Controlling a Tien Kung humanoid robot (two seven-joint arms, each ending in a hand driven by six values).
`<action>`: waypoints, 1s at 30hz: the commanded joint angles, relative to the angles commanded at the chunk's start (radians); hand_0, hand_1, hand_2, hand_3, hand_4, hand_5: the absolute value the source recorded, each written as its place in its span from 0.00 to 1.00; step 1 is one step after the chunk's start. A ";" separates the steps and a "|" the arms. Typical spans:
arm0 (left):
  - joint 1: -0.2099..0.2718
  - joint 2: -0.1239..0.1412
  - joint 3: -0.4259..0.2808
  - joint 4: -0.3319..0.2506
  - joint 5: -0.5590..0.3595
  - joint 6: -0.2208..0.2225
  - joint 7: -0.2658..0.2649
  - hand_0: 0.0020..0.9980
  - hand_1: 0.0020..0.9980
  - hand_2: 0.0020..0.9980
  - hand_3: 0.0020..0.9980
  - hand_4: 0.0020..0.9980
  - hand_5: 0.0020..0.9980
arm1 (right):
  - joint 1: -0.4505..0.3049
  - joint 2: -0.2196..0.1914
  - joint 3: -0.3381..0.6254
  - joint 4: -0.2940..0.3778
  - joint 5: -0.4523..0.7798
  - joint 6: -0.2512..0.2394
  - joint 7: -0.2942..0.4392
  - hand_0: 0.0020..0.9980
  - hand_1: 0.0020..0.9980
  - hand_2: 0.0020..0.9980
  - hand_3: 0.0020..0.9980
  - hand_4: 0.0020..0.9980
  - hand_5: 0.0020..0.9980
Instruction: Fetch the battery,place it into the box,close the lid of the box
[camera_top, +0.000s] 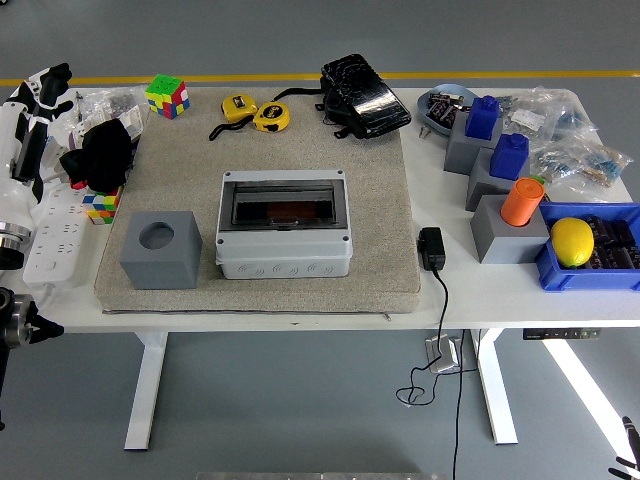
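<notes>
The grey box stands mid-table on a beige mat. Its dark see-through lid lies flat over it, and something reddish-brown shows underneath. Dark batteries fill the blue bin at the right edge, beside a yellow lemon. My left hand hovers at the table's far left corner, well away from the box; its fingers are relaxed and hold nothing. Only a black tip of my right hand shows at the bottom right corner, below the table.
A grey cube with a round hole sits left of the box. At the left are a power strip, a black cloth and puzzle cubes. Tape measures and a black pouch lie behind. Grey blocks and a charger are on the right.
</notes>
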 joint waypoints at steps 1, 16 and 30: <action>0.000 0.000 0.000 0.000 0.000 0.000 0.000 0.83 0.89 0.87 0.83 1.00 1.00 | 0.000 0.000 0.000 0.000 0.000 0.000 0.000 0.81 0.75 0.73 0.79 1.00 1.00; 0.000 0.001 0.003 -0.003 -0.002 0.003 0.002 0.83 0.88 0.86 0.83 1.00 1.00 | 0.001 0.000 -0.001 0.000 0.003 0.000 0.001 0.81 0.75 0.73 0.79 1.00 1.00; 0.002 0.001 0.009 -0.003 -0.004 0.005 0.001 0.84 0.86 0.86 0.83 1.00 1.00 | 0.000 -0.002 -0.003 0.000 0.002 -0.001 -0.001 0.81 0.75 0.73 0.79 1.00 1.00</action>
